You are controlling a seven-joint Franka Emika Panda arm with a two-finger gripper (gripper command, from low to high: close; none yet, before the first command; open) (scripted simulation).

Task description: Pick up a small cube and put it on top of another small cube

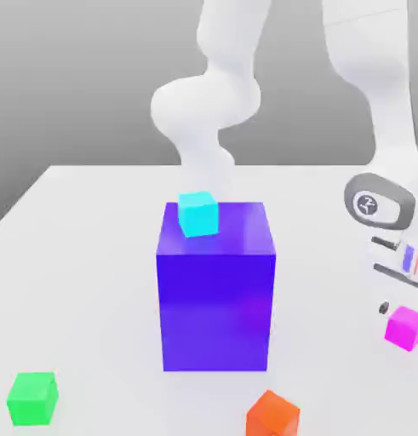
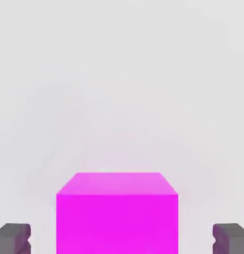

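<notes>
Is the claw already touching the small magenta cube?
Apart. In the hand view, white table shows between each finger of the claw and the magenta cube.

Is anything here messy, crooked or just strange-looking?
Nothing looks spilled or broken. One oddity: a cyan cube perches at the top edge of the big blue-violet block, turned slightly askew to it. The green cube, orange cube and magenta cube sit scattered on the white table.
</notes>
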